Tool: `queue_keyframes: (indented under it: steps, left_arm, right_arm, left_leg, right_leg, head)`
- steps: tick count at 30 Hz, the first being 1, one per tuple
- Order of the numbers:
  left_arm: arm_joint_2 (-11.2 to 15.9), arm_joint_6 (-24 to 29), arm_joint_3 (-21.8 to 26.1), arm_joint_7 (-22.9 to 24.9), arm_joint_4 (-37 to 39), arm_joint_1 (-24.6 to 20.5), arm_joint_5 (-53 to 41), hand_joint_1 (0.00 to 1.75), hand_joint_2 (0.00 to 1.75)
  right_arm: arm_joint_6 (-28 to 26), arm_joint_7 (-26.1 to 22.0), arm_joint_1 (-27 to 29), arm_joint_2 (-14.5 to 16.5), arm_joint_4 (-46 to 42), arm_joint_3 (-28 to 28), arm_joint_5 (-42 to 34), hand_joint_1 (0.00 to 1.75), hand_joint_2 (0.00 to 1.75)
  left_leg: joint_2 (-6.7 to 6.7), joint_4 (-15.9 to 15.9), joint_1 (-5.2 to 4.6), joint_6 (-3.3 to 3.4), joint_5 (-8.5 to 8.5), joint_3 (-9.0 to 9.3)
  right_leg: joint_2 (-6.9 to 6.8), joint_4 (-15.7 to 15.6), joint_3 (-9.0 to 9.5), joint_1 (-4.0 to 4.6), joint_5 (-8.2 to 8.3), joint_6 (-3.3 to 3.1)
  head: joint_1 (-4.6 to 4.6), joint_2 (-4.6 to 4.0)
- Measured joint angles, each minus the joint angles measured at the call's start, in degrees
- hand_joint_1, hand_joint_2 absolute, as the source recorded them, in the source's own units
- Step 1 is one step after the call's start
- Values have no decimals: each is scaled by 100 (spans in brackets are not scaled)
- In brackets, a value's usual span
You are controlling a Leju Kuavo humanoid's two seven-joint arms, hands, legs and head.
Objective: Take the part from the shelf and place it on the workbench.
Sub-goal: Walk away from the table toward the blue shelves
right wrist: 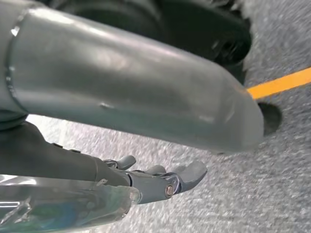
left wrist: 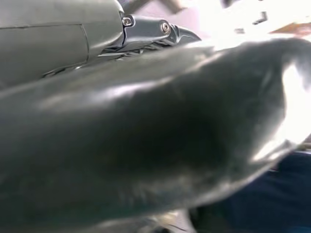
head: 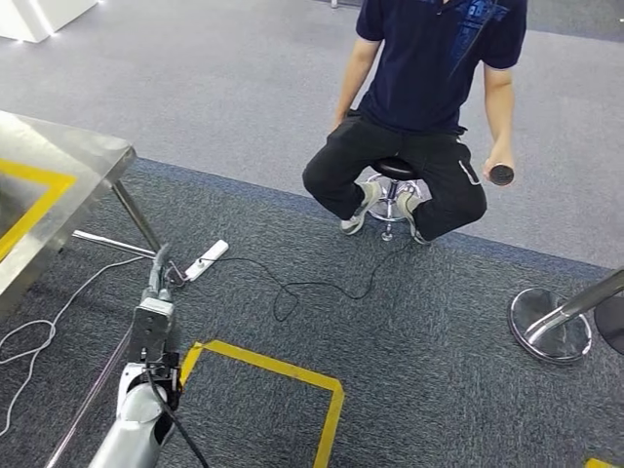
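Note:
My left hand [head: 157, 278] reaches forward low over the dark carpet, just off the corner of the steel workbench [head: 81, 156], which carries yellow tape. Seen edge-on, its fingers lie straight and I see nothing in them. In the left wrist view the thick thumb [left wrist: 146, 136] sits close and dark, with one straight finger [left wrist: 163, 28] beyond it. My right hand [right wrist: 146, 107] hangs over grey carpet, its dark fingers [right wrist: 165, 183] extended and apart from the thumb, holding nothing.
A person [head: 434, 88] sits on a low stool [head: 394, 175] ahead, holding a small black round object [head: 502, 175]. A white power strip [head: 207, 260] and cables lie beside the workbench leg. A chrome round base [head: 550, 325] stands right. Yellow floor tape [head: 280, 369] marks a square.

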Motion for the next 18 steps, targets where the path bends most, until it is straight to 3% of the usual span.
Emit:
queue_keyframes:
  steps: [3,5,6,8,10,11,12,14,15,17,18]
  left_arm:
    - [14,408,249,206,903,-267,-31,0,0]
    - [50,638,453,407,1551,-480,10,0,0]
    - [78,668,568,470,1845,-565,69,0,0]
    - [143,625,796,539,2369,-660,187,0,0]
    - [202,587,970,561,2804,-691,241,0,0]
    - [223,593,1031,563,2979,-712,246,0,0]
    - [241,605,1084,564,3134,-750,245,0,0]
    - [266,621,1172,568,3400,-848,244,0,0]
    - [277,616,1219,577,3523,-892,259,0,0]
    - [298,593,1316,598,3740,-938,334,0,0]
    - [307,574,1367,609,3823,-952,383,0,0]
  right_arm:
    - [8,-9,-16,1,0,2,13,0,0]
    - [-20,16,-8,6,0,1,19,0,0]
    - [-39,32,-14,8,-1,1,21,0,0]
    - [-67,64,-29,10,-1,0,25,0,0]
    - [-84,94,-32,13,-1,0,33,0,0]
    - [-93,112,-28,16,0,0,37,0,0]
    - [-108,133,-24,22,0,0,44,0,0]
    - [-134,165,-27,38,0,0,60,0,0]
    - [-143,172,-34,44,0,1,68,0,0]
    - [-144,165,-34,48,0,2,79,0,0]
    - [-138,157,-24,50,0,2,84,0,0]
  left_leg:
    - [107,-12,-14,-97,0,10]
    - [14,84,7,-161,-95,-27]
    - [-88,292,16,-189,-230,-119]
    - [-280,998,32,-225,-581,-448]
    - [-337,1536,37,-236,-724,-733]
    - [-349,1527,41,-236,-634,-753]
    - [-373,1295,51,-238,-442,-665]
    - [-546,552,101,-261,-44,-336]
    - [-648,260,125,-265,56,-202]
    - [-750,52,132,-235,51,-107]
    - [-705,51,126,-192,52,-106]
  right_leg:
    - [78,-136,52,24,37,-110]
    - [159,-158,49,5,62,-170]
    - [200,-171,52,-10,73,-198]
    - [296,-174,48,-22,75,-228]
    - [421,-172,47,-23,73,-237]
    - [485,-171,48,-26,73,-235]
    - [547,-169,51,-32,73,-228]
    - [659,-150,45,-36,68,-190]
    - [713,-138,29,-35,68,-159]
    - [813,-136,-11,-40,84,-89]
    - [855,-152,-28,-54,95,-57]
  head:
    - [-14,0]
    - [-22,0]
    - [-30,0]
    - [-51,0]
    - [-58,0]
    - [-57,0]
    - [-58,0]
    - [-60,0]
    - [-61,0]
    - [-66,0]
    - [-67,0]
